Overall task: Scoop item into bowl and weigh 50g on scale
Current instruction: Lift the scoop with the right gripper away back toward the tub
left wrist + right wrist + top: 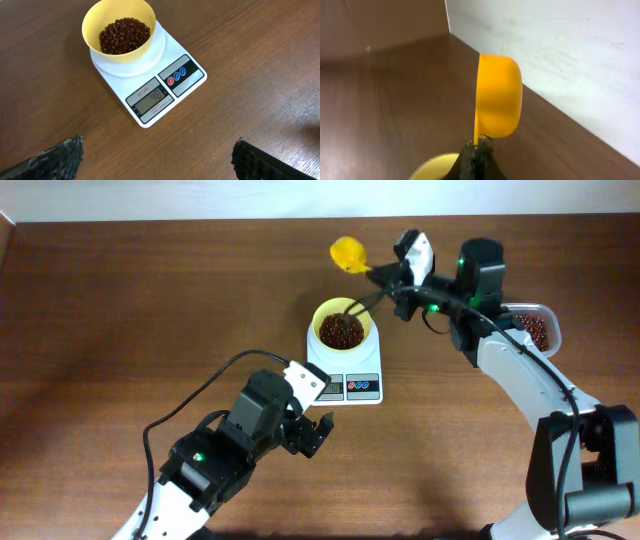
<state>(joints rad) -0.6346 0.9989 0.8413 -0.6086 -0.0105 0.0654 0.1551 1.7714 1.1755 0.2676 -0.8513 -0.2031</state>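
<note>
nearly there: beans (124, 34) in the bowl (90, 25), scale (150, 116) reads about 48, just short of 50; right gripper (385, 280) clamps the scoop (348, 253), left gripper (312, 435) gapes wide

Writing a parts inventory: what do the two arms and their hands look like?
The left arm and right arm have white shells, black joints, green indicator lights and black cables. The left hand has black ridged pads.

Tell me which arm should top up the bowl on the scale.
Right. The right gripper is shut on the yellow scoop, just past the bowl and well left of the bean container. The left gripper is open and empty, in front of the scale, whose display seems to read 48.
</note>
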